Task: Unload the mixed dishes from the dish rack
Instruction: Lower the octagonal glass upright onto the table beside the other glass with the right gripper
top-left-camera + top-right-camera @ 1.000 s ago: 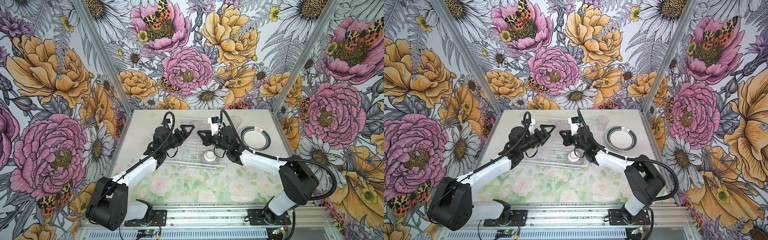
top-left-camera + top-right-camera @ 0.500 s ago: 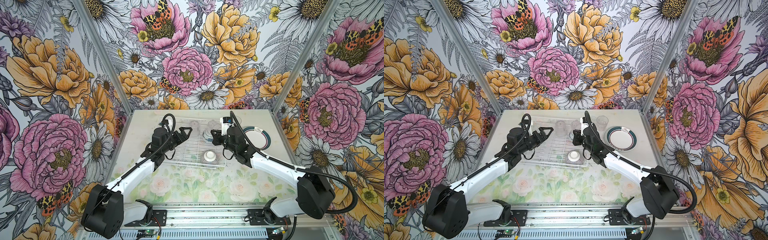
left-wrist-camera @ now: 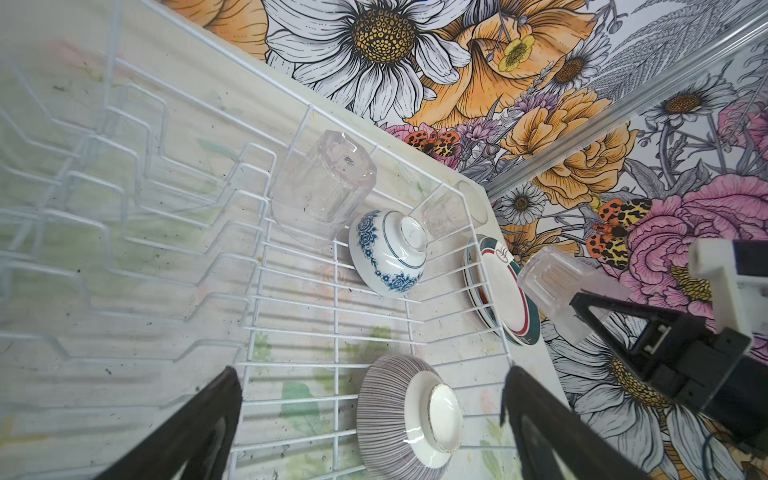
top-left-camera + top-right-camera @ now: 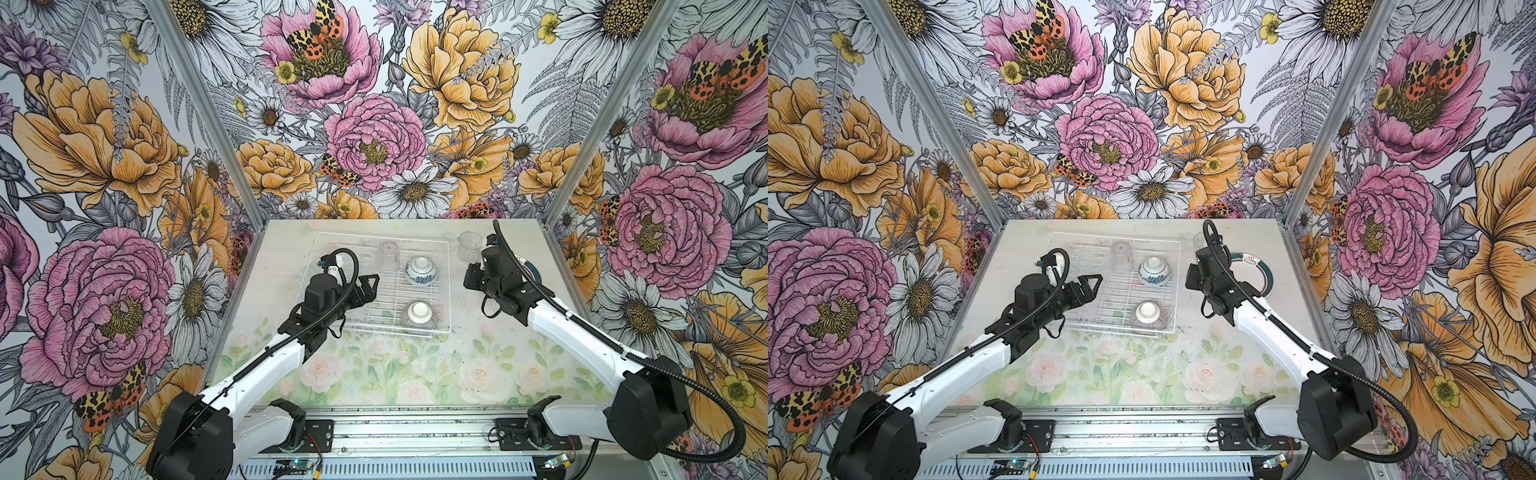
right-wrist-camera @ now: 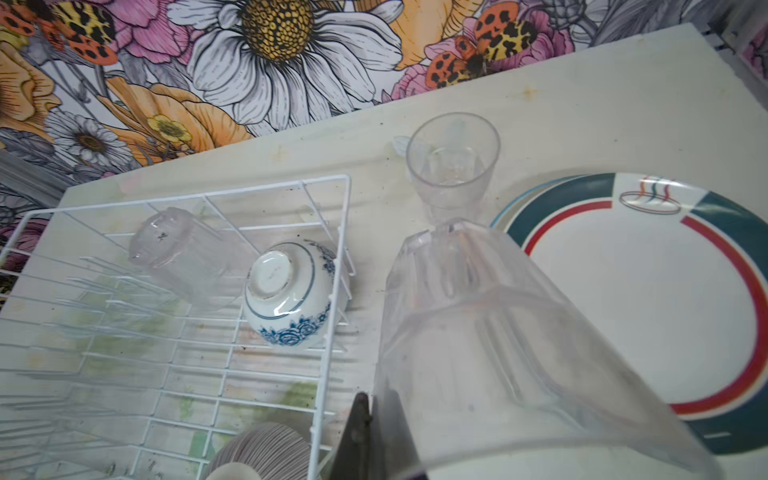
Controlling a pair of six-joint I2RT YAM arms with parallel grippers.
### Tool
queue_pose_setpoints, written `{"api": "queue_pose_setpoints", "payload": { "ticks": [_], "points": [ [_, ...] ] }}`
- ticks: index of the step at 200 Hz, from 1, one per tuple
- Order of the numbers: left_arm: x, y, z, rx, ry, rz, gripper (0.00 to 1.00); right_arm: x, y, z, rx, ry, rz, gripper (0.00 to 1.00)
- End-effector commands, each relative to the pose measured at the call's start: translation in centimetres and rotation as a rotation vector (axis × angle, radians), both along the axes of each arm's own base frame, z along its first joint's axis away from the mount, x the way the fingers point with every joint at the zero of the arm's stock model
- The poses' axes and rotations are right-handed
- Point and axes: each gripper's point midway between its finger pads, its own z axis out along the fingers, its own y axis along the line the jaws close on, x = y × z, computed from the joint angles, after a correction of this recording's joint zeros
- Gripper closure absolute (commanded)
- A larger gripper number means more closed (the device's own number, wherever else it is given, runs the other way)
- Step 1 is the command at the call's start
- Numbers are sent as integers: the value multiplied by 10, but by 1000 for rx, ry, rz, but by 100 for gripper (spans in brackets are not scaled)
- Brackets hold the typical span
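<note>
Three dishes in rack (image 4: 449, 282). Right gripper (image 3: 590, 309) clamps tumbler (image 5: 498, 340) beside plate (image 5: 623, 299); next, likely: set it upright. Left gripper (image 4: 371, 286) gapes over rack.

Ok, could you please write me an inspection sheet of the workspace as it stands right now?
Surface: table, floral mat, stained.
Job's things: rack holds the rack tumbler, floral bowl and ribbed bowl, all bottom up; table tumbler, upright, and stacked plates sit on the table beside it.
Clutter: dark specks on the table; nothing else seen.
Grippers: left gripper open above the rack; right gripper shut on the held tumbler, beside the rack.
Cables: black hoses loop at both wrists; no snag seen.
Surroundings: floral walls.
</note>
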Motion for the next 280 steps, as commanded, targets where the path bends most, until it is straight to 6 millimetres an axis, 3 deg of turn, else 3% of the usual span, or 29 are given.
{"api": "queue_pose_setpoints", "payload": {
  "ticks": [1, 62, 108, 176, 230, 280],
  "points": [
    [0, 9, 3, 47, -75, 37, 1, 7, -2, 4, -3, 48, 31, 100],
    [-6, 4, -2, 33, -85, 5, 1, 46, 16, -11, 62, 140, 124, 100],
    [-7, 5, -3, 26, -86, 8, 1, 69, 18, -27, 41, 201, 130, 100],
    [-8, 6, -6, 22, -80, 13, 1, 74, 19, -61, -7, 337, 137, 100],
    [-8, 5, -6, 10, -78, 14, 1, 67, 6, -72, -120, 412, 122, 100],
    [-7, 4, -9, 6, -70, 14, 1, 71, 16, -81, -140, 467, 173, 100]
  ]
}}
